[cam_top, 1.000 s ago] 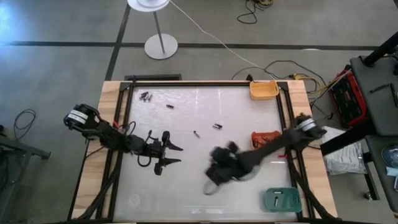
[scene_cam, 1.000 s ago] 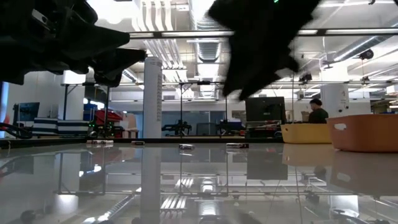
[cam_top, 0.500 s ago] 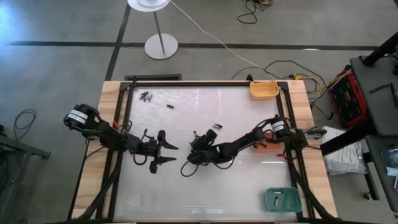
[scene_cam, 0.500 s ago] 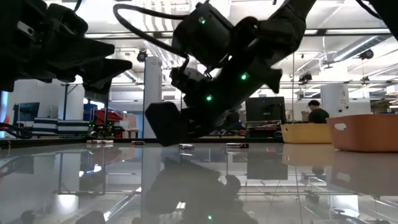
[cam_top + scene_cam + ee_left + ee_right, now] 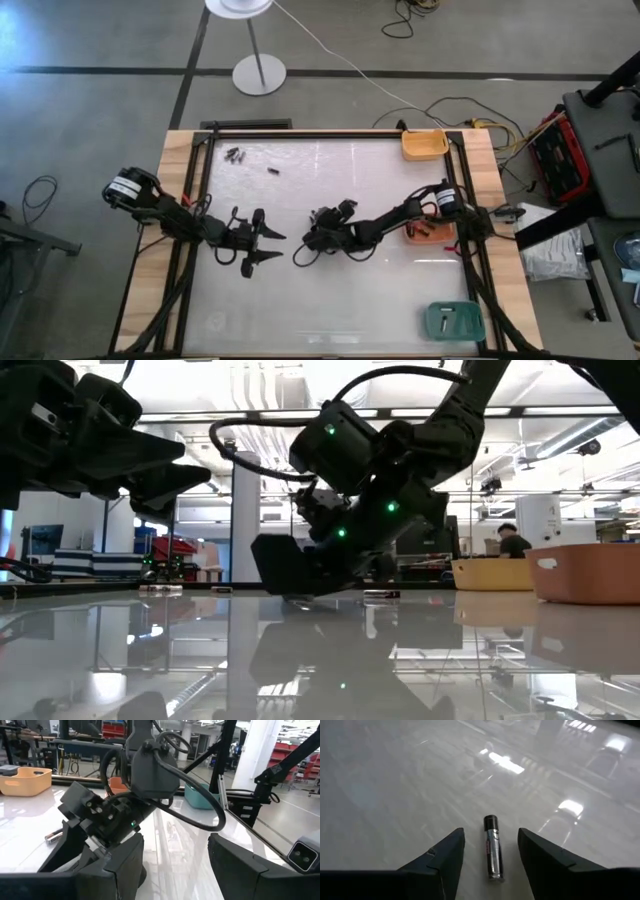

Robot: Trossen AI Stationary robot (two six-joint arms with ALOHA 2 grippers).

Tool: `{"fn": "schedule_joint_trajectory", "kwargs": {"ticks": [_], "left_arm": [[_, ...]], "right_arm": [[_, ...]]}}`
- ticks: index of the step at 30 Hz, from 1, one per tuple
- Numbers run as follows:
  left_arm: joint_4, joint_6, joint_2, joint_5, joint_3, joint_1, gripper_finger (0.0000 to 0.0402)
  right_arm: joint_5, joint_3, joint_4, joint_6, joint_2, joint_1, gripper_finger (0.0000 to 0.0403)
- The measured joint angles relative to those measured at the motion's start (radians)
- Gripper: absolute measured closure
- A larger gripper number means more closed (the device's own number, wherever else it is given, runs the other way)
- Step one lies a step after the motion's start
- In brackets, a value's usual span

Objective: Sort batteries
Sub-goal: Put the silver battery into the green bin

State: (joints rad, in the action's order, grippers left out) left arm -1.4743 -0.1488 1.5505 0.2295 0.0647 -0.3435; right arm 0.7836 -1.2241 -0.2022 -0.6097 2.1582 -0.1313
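Note:
A silvery battery (image 5: 491, 852) with a dark cap and a reddish mark lies on its side on the glossy white table. My right gripper (image 5: 491, 834) is open and low over the table's middle (image 5: 308, 243), one finger on each side of this battery, apart from it. In the high view the gripper hides that battery. My left gripper (image 5: 264, 247) is open and waits to the left, raised above the table (image 5: 150, 465). More batteries lie near the far left corner (image 5: 235, 155), and a single one (image 5: 272, 171) lies beside them.
A yellow tray (image 5: 424, 145) stands at the far right corner. An orange tray (image 5: 428, 229) at the right edge is partly under my right arm. A teal tray (image 5: 452, 320) stands at the near right corner. Another battery (image 5: 52, 837) lies behind my right gripper.
My right gripper has swung from the table's near right part toward the left and far edges, to the middle. It has come down close to the table, around the battery. My left arm has moved only a little.

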Motion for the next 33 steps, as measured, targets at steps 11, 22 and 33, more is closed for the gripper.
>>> {"fn": "schedule_joint_trajectory", "kwargs": {"ticks": [11,22,33], "left_arm": [[0.000,-0.002,0.000,0.000,0.000,0.000,0.0199],[0.002,-0.010,0.000,-0.001,-0.002,0.000,0.0199],[0.020,-0.002,0.000,-0.001,-0.004,0.000,0.0199]], "right_arm": [[-0.128,0.023,-0.007,0.092,0.078,0.012,0.0341],[-0.150,0.023,0.154,0.019,0.050,-0.042,0.0377],[-0.284,-0.063,0.932,-0.143,-0.555,-0.242,0.0378]]}}
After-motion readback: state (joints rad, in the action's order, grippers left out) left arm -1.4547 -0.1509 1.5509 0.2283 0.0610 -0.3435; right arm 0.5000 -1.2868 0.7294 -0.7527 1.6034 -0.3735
